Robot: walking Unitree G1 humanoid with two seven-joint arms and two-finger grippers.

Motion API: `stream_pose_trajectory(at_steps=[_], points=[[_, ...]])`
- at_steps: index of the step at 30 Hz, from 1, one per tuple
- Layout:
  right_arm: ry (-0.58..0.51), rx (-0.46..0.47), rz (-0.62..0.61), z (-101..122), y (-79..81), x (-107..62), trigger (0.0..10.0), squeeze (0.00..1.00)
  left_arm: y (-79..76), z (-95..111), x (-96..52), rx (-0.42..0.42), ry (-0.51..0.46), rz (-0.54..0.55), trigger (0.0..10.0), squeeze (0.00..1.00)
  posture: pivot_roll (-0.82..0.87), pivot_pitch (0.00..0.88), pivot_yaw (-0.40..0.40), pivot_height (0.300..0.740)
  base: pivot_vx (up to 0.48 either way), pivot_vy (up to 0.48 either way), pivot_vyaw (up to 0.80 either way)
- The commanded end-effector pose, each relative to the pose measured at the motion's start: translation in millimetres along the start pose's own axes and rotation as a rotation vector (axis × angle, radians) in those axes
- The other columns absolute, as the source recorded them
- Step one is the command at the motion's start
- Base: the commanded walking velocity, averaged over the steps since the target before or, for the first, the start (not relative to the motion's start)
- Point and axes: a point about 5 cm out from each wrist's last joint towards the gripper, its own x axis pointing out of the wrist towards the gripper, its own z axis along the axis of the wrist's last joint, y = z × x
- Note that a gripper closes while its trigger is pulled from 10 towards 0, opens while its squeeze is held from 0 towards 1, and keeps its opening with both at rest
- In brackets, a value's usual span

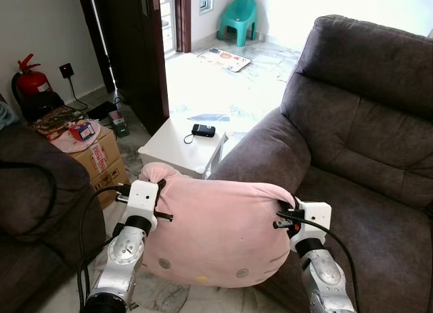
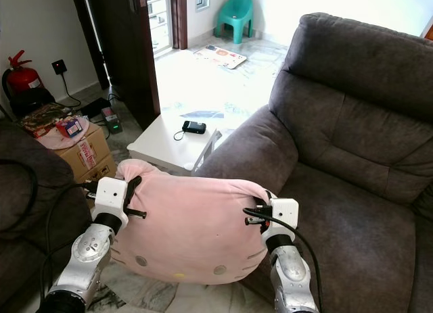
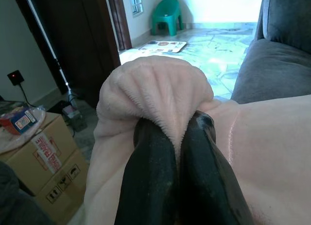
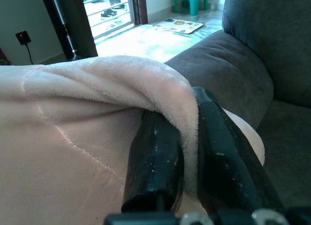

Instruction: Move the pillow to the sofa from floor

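— Holding what?
— Pink pillow (image 1: pixel 216 232), lifted off the floor, sofa (image 1: pixel 358 137) at two o'clock.
— Tools?
— Left tool (image 3: pixel 172 137) and right tool (image 4: pixel 187 137) each pinch a pillow corner.

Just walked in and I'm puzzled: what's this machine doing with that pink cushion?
The robot holds a pink pillow off the floor with both arms. Its left gripper pinches one upper corner of the plush, and its right gripper pinches the other. The pillow hangs in front of the dark grey sofa, against its armrest, not yet set on the seat. A small white table stands just beyond.
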Motion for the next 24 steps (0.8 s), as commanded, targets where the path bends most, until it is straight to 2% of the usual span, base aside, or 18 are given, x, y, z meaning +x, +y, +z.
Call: stream_pose_trajectory(at_steps=[1,3,15,21,24], points=[[-0.090,0.001,-0.156,18.2,-34.7,-2.5,10.0,0.00,13.7,-0.8,-1.6,0.001,-0.001,0.076,10.0,0.00,0.06,0.000,-0.076,0.740,0.000,0.000,-0.41],[-0.095,0.001,-0.154,19.2,-34.5,-2.3,10.0,0.00,12.2,-0.7,-0.4,0.000,0.001,0.068,10.0,0.00,0.05,0.000,-0.074,0.740,0.000,0.000,-0.53],[-0.095,-0.006,-0.153,22.0,-36.2,1.6,10.0,0.00,8.0,-3.7,-2.7,-0.006,0.007,0.060,10.0,0.00,0.06,0.000,-0.088,0.740,-0.271,0.000,0.00],[-0.095,-0.006,-0.138,24.1,-33.2,5.4,10.0,0.00,7.0,-3.3,-0.9,-0.007,0.006,0.057,10.0,0.00,0.07,0.000,-0.096,0.740,-0.293,0.000,-0.47],[-0.095,-0.006,-0.136,24.8,-33.6,6.1,10.0,0.00,6.6,-2.5,0.2,-0.008,0.004,0.060,10.0,0.00,0.07,0.000,-0.099,0.740,-0.257,0.000,0.00]])
